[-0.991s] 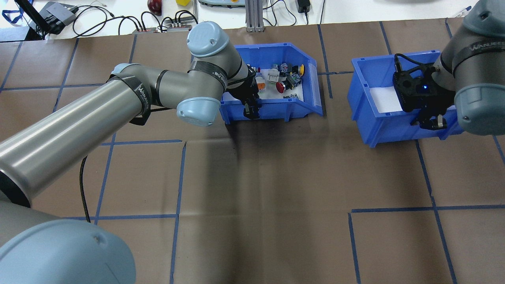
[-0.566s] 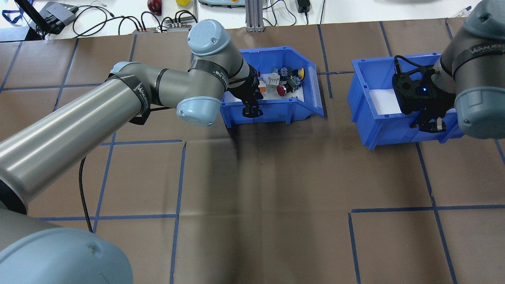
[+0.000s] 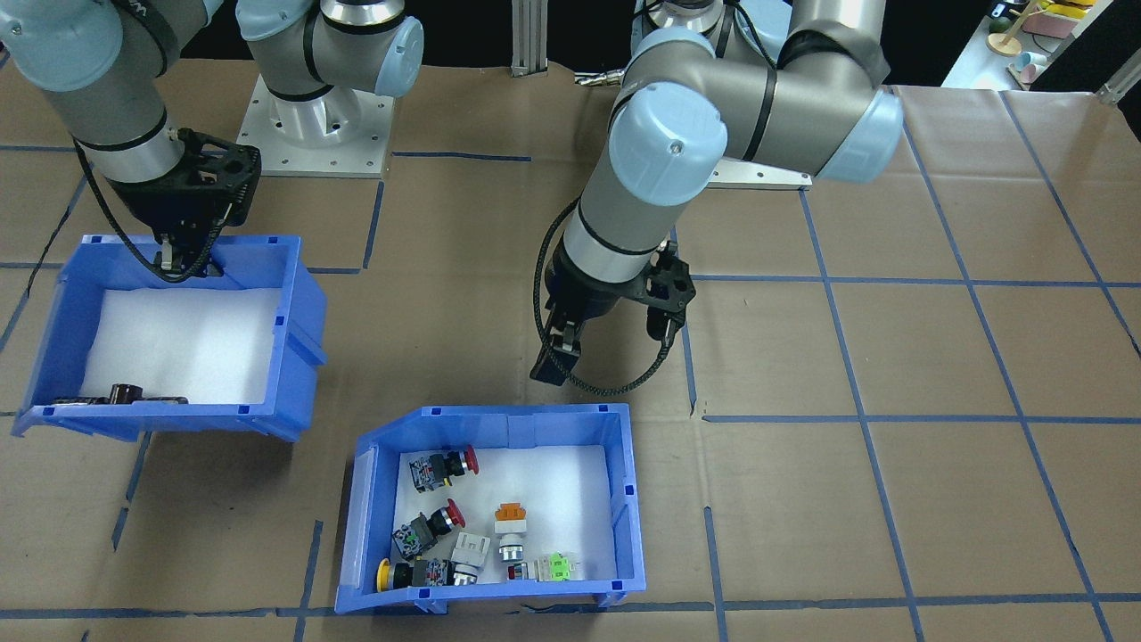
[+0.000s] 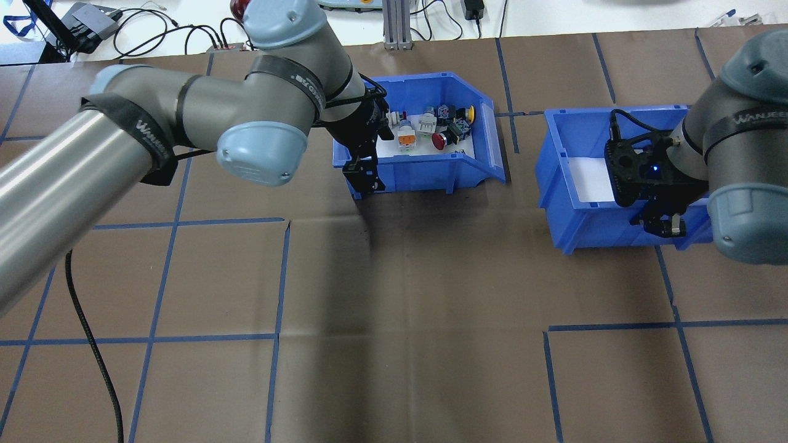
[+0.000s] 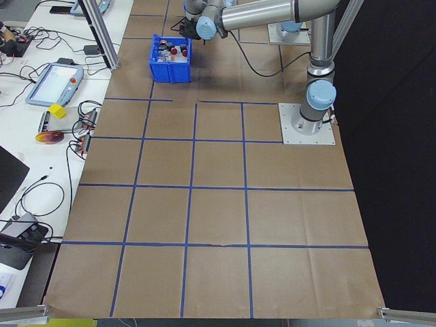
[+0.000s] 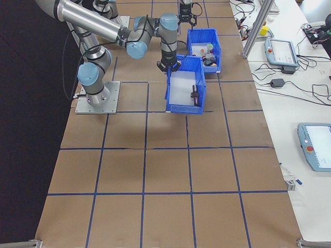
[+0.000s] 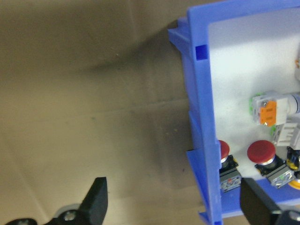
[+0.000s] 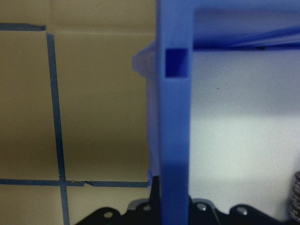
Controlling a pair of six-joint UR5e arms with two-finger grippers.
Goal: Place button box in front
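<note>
Where spread left hand (image 3: 559, 357) hovers, button box (image 3: 624, 499) just beside.

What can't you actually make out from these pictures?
- Right gripper fingertips: hidden by the other blue bin wall in both overhead and right wrist views.
- Black parts in that bin: partly hidden behind its rim in the front-facing view.
- Button box contents: too small in the exterior left view.
- Left gripper body: cut off by the left wrist view's bottom edge.
</note>
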